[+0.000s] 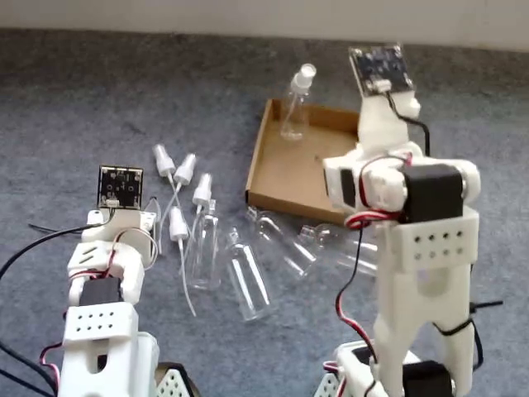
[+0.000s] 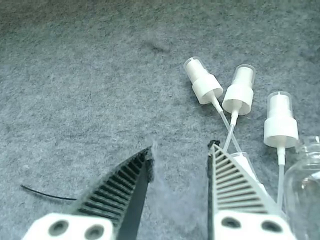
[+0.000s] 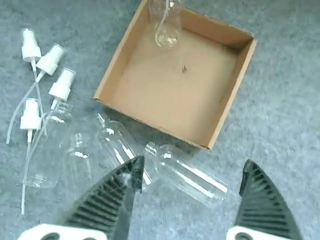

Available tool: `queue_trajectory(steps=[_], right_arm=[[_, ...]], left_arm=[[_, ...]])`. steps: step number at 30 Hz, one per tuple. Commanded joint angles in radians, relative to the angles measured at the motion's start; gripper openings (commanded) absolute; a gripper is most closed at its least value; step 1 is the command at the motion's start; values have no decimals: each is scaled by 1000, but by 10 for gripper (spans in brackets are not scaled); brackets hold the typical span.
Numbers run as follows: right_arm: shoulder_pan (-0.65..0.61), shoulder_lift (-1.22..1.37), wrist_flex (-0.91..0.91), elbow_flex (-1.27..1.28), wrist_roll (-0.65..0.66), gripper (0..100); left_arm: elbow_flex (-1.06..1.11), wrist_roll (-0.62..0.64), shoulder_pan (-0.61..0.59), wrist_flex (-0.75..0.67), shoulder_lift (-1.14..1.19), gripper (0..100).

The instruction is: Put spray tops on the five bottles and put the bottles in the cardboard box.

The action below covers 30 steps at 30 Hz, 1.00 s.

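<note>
The cardboard box sits open on the grey carpet, out ahead of the right arm. 1 capped bottle stands upright in the box's far corner with its spray top on.

Just in front of the box, 4 bare bottles lie on their sides in a loose row: the leftmost bottle, a second bottle, a third bottle and a fourth bottle. From the high view, the fourth is partly hidden behind the right arm.

To the left of the row, 4 loose spray tops fan out on the carpet, their thin dip tubes trailing toward the bottles. The nearest of them lies just beside the leftmost bottle.

The left gripper hangs low over bare carpet, its jaws parted a moderate way and holding nothing. The spray tops lie near one of its fingers. The right gripper sits higher, jaws spread wide and empty, above the bottles that lie closest to the box's near wall.
</note>
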Motion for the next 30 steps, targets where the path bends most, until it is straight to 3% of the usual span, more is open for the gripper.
queue_trajectory(steps=[1,7,11,20,27,30], right_arm=[[16,-186,-137,309,2,258],[16,-596,-453,961,48,258],[19,-842,-526,1302,147,258],[114,-1368,-527,1662,216,258],[133,-1340,-728,1897,216,258],[174,-1357,-719,1963,216,258]], left_arm=[[-7,-2,-12,-18,-19,164],[-5,-2,-12,-18,-16,164],[-5,-2,-7,-18,-15,164],[-5,-2,-7,-18,-13,164],[-5,-2,-7,-18,-13,164],[-5,-2,-7,-18,-13,164]])
